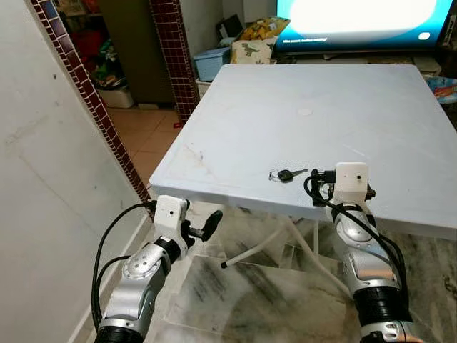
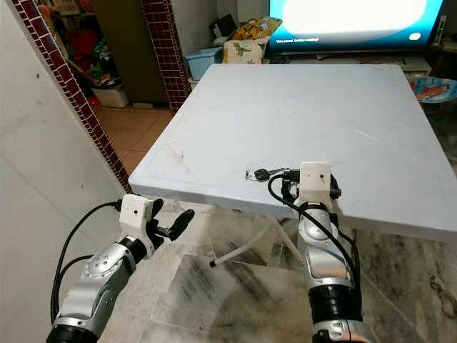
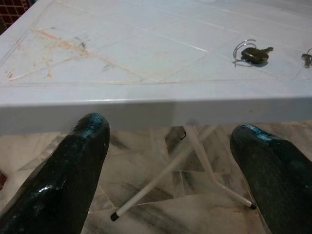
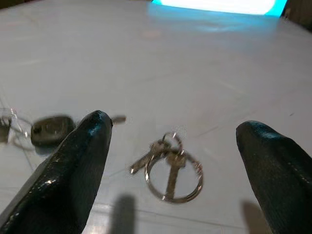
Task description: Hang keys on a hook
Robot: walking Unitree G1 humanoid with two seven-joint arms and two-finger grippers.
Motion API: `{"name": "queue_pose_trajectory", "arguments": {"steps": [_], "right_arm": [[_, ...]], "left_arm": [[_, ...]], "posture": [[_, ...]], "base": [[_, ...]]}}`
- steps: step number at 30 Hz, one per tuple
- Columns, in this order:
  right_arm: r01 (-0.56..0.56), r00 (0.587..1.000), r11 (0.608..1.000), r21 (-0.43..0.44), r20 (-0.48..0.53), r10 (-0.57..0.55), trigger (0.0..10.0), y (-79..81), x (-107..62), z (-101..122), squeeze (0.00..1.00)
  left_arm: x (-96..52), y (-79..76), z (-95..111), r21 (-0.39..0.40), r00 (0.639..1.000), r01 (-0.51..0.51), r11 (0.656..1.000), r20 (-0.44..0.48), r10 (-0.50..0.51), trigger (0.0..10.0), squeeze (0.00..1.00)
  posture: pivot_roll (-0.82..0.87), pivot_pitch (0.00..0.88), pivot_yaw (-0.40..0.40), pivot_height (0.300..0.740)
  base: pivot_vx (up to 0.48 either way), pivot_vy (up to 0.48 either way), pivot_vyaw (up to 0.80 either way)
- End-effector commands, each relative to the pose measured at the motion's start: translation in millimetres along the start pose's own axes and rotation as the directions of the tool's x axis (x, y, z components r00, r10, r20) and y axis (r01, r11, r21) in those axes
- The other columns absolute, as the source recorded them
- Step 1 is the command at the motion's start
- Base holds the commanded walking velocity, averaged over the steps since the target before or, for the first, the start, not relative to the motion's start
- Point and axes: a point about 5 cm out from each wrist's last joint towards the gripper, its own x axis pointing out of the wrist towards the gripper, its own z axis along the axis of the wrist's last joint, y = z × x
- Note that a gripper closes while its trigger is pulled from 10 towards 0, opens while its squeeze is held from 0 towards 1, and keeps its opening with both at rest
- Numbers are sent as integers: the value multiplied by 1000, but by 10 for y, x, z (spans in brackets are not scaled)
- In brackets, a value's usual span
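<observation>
Right gripper [image 4: 170, 141] spread wide over key ring [image 4: 173, 170], beside black key [image 1: 285, 174] on table [image 1: 300, 86].

Key ring [image 4: 171, 168] on table [image 1: 357, 93], black-headed key [image 1: 286, 174] apparently just left.

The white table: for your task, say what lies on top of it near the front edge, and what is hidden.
On the white table lie a black-headed key and a ring of keys, which sits between the open right gripper's fingers. In the eye views that gripper's wrist covers the ring.
</observation>
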Motion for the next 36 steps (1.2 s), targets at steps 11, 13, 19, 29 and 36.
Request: {"name": "queue_pose_trajectory", "arguments": {"steps": [11,13,19,29,36], "right_arm": [[-24,995,997,70,-92,31,10000,-4,108,-170,0],[-49,994,994,101,-97,59,10000,27,115,-190,0],[-80,993,990,120,-75,89,10000,70,144,-196,0],[-70,993,987,143,-86,83,3961,68,223,-196,0],[-73,993,985,158,-84,87,0,67,266,-158,0]], "left_arm": [[-81,34,77,33,999,32,999,-1,-32,10000,0],[-89,25,67,33,999,35,999,-5,-35,10000,0],[-71,-19,78,31,999,53,998,-8,-52,10000,0],[-77,-31,89,34,998,68,997,-14,-68,10000,0],[-90,-35,88,38,997,69,997,-19,-68,10000,0]], "posture": [[16,28,128,740],[17,26,130,740],[16,25,138,740],[24,29,148,740],[33,30,146,740]], "base": [[0,0,0],[0,0,0],[0,0,0],[0,0,0],[0,0,0]]}}
